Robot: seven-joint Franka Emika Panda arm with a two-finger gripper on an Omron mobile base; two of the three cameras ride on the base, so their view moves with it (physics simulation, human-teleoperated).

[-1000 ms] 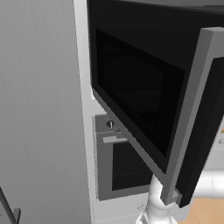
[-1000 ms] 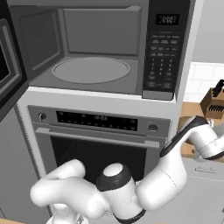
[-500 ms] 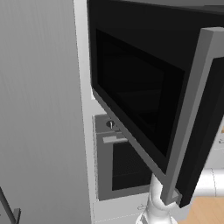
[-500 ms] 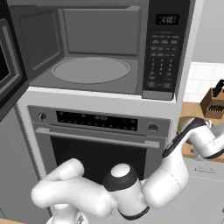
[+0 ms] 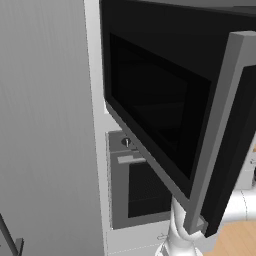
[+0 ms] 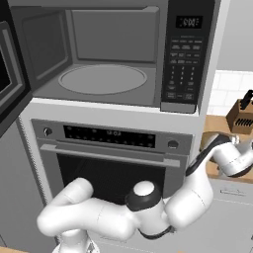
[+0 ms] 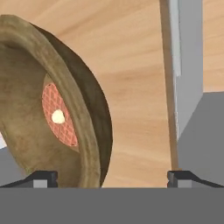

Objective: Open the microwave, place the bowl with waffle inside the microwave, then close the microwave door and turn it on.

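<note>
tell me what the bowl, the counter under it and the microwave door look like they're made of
The bowl looks like wood or rough stoneware: matte mottled brown, thick rim. The counter looks like light wood, with visible grain streaks. The microwave door looks like glossy black plastic around dark glass, with a matte grey handle, metal or plastic.

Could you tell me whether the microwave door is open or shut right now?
Open: the microwave door stands swung wide, and the microwave shows its bare light grey inside.
</note>
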